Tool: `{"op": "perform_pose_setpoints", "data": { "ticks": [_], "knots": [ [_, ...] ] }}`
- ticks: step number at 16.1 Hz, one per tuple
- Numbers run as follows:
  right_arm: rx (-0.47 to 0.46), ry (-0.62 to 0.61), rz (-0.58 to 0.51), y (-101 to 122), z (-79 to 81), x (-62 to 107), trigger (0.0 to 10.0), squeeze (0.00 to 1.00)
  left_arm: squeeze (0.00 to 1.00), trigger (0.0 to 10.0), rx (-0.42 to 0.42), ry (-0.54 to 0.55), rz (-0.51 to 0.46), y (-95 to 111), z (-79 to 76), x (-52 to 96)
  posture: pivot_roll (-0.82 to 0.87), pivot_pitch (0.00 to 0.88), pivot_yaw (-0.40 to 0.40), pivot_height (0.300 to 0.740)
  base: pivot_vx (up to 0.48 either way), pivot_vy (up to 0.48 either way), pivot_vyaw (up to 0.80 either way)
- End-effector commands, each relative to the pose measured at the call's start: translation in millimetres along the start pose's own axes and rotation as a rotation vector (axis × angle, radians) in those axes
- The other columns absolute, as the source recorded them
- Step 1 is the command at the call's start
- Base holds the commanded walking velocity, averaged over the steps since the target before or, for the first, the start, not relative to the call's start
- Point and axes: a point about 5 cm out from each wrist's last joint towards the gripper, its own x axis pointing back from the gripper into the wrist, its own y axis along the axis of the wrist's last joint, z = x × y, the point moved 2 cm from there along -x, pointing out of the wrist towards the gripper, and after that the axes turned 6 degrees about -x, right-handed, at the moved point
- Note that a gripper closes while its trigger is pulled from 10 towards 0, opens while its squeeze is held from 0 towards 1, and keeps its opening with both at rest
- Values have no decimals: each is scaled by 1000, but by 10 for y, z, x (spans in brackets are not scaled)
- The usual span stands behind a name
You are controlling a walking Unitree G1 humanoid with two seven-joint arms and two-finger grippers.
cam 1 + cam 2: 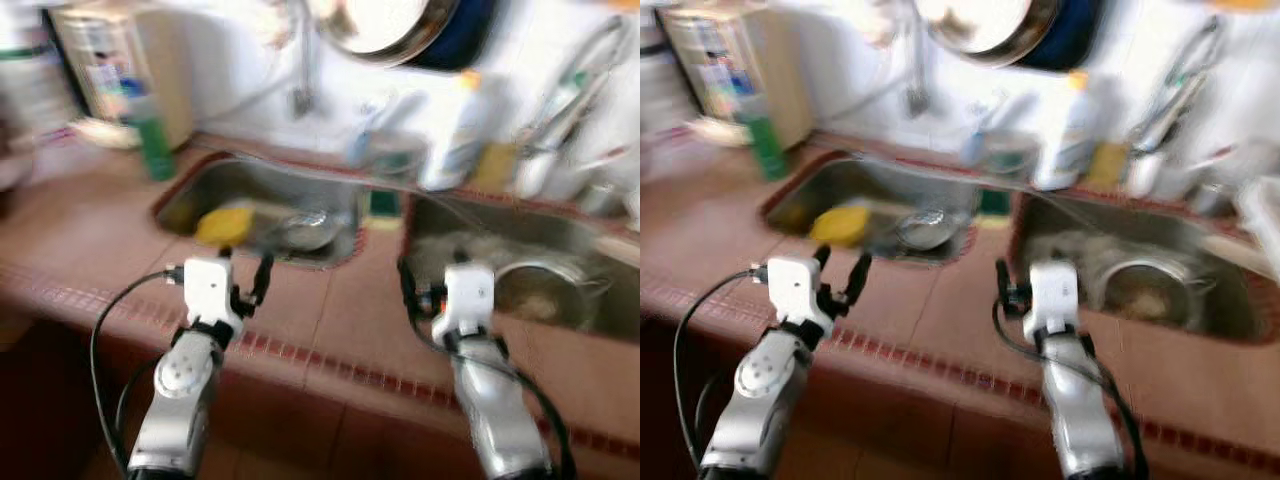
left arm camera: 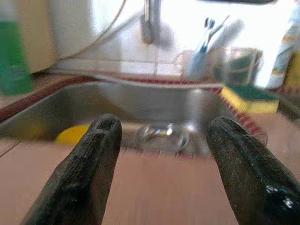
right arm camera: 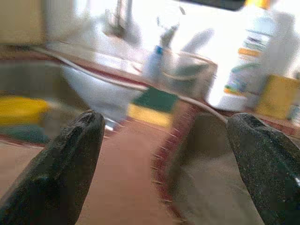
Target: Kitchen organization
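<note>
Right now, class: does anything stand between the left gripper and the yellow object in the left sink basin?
Nothing visible does. The open left gripper hovers over the tiled counter at the basin's near rim; the yellow object lies just beyond, beside a clear glass bowl.

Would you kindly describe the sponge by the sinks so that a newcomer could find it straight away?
Start at the tiled counter with its two steel sinks: left sink and right sink. On the strip dividing them, at the back, lies the sponge. It is a flat block, green on top and yellow beneath, unlike the all-yellow object inside the left sink.
</note>
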Motion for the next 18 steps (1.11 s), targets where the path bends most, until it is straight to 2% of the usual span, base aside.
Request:
{"op": "perform_pose_setpoints", "data": {
  "ticks": [1,7,13,17,18],
  "knots": [
    [-6,-7,13,-41,-23,25,10000,0,0,10000,-14,-5,-6,19,-19,-9,-140,0,11,740,-270,0,0],
    [-3,-2,13,-29,-35,6,10000,0,0,10000,-28,3,-3,9,-31,-21,-138,13,-7,740,-273,0,0],
    [8,13,40,-100,-47,22,10000,0,0,10000,-34,33,3,-16,21,13,-126,25,-24,740,-274,0,0],
    [7,10,107,-288,-58,79,10000,0,0,10000,-56,40,42,-119,51,62,-120,32,-26,740,-275,0,0],
    [16,-2,164,-439,-86,137,10000,0,0,10000,-70,33,81,-236,45,92,-116,32,-28,740,-266,0,0]
  ]
}}
